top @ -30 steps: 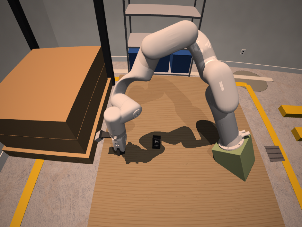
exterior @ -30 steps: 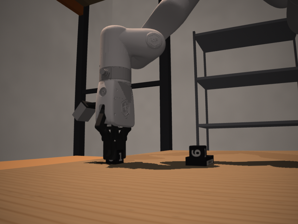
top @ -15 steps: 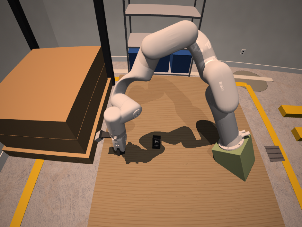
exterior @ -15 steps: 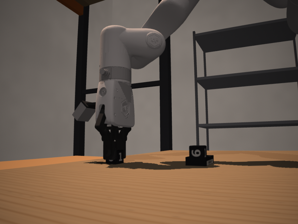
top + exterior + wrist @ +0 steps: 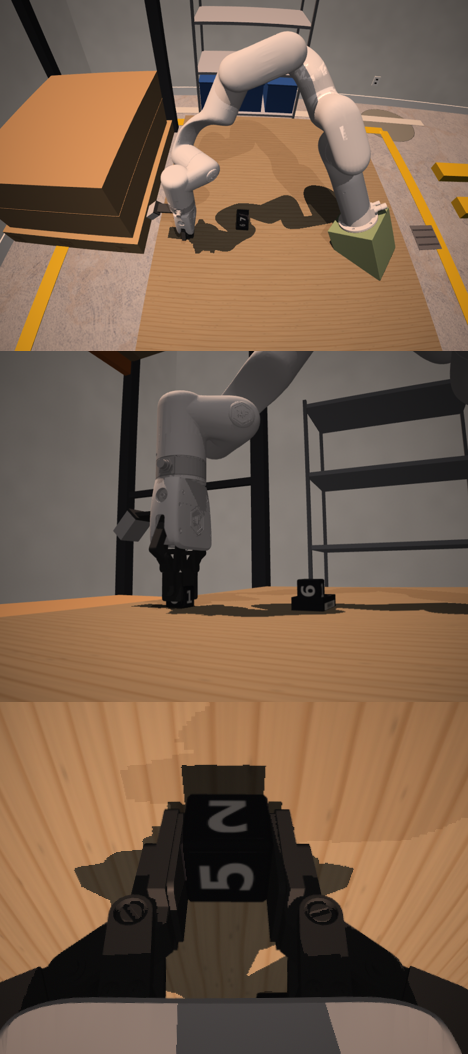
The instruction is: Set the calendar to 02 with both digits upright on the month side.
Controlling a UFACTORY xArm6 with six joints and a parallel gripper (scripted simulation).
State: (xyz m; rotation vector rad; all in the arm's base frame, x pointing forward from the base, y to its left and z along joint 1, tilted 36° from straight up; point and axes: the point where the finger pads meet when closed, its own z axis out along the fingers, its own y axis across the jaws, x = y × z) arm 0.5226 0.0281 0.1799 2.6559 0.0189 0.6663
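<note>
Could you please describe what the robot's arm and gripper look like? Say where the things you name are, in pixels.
The arm [image 5: 264, 62] [image 5: 180, 426] is glossy off-white, with rounded tubular links and a round embossed logo cap at one joint. The gripper [image 5: 184, 237] [image 5: 179, 592] [image 5: 227, 838] has a tapered pale housing with an embossed hexagonal logo and black linked fingers.
</note>
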